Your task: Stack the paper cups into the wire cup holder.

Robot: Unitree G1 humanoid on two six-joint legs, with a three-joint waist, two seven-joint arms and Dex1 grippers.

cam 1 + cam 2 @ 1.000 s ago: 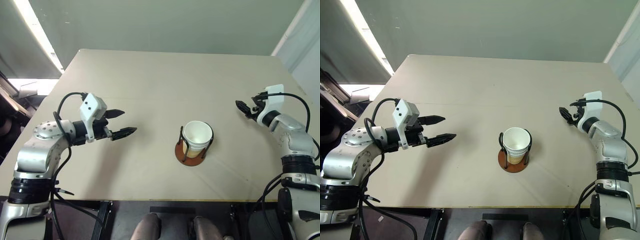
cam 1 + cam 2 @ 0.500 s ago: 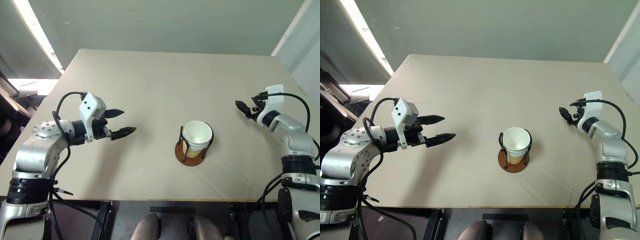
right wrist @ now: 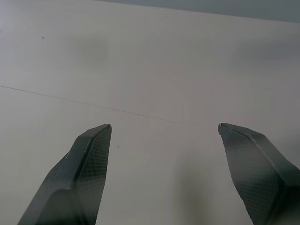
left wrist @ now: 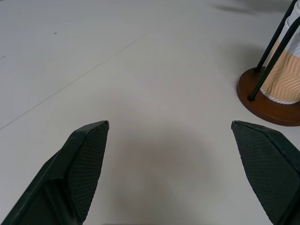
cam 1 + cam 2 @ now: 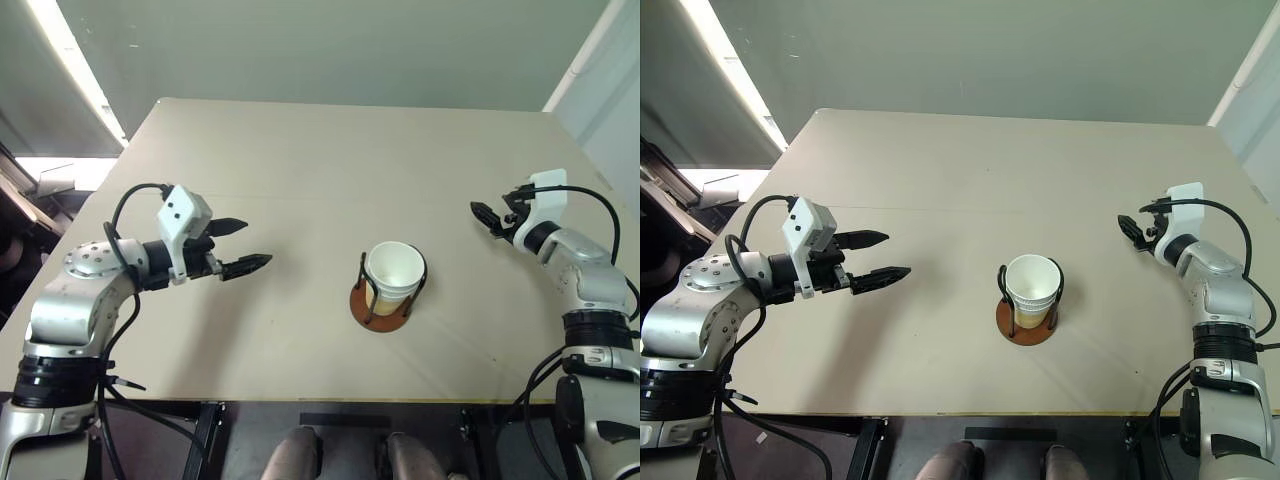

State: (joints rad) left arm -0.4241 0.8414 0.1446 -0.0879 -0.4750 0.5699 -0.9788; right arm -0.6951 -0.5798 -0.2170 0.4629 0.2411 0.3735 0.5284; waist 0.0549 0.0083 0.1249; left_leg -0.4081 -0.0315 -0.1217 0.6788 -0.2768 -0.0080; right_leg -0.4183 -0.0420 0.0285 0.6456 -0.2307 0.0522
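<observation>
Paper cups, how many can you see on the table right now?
1 stack of paper cups, nested in the wire cup holder near the middle of the table. Layered rims suggest about 3, but the exact count inside the stack can't be confirmed. None lie loose elsewhere.

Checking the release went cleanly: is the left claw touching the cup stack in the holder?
Apart. The left eye view shows bare table between the open left claw and the paper cups.

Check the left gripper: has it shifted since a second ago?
No. The left gripper sits open at the same spot left of the wire cup holder, with the same gap between them.
</observation>
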